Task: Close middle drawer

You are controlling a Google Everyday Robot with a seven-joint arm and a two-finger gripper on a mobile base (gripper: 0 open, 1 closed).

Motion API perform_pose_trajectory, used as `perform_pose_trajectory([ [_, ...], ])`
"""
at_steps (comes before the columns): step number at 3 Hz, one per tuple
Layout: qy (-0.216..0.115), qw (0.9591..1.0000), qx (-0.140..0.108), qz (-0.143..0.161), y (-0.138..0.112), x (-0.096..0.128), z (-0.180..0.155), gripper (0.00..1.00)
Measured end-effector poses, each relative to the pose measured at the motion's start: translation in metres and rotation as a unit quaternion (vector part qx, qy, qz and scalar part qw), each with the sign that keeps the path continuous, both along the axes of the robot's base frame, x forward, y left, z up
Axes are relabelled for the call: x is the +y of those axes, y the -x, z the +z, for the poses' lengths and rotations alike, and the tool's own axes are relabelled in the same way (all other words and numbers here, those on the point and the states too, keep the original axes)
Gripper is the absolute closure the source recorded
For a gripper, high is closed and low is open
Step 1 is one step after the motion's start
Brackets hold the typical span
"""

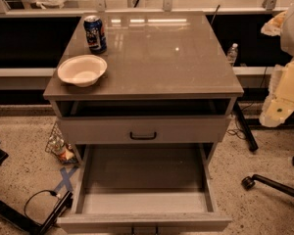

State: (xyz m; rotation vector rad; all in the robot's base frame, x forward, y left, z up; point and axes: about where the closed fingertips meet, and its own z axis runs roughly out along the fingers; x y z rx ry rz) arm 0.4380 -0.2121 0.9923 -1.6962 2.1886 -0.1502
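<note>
The middle drawer (143, 180) is pulled far out of the grey cabinet toward the camera. It is a long shallow grey tray and looks empty inside. Its flat grey front (88, 223) lies at the bottom edge of the view, and its small dark handle (144, 230) is cut off there. Above it is the other grey drawer front with a black handle (143, 135), set back in the cabinet. The cream-coloured gripper shows at the right edge, to the right of the cabinet and apart from it. The gripper is open.
On the cabinet top (161, 53) stand a blue can (95, 33) and a white bowl (82, 70) at the left. A water bottle (232, 53) stands behind the cabinet at the right. Chair legs with a caster (248, 182) and cables lie on the right floor. Blue tape and a black bar (54, 212) lie at the left.
</note>
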Motion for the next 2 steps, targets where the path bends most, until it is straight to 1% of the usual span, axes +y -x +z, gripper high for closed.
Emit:
perform_pose_trajectory([
  [1,0.000,1.0000,0.000,0.000,0.000,0.000,0.000,0.00],
  [2,-0.016,0.9998,-0.003,-0.012,0.001,-0.002,-0.015,0.00],
])
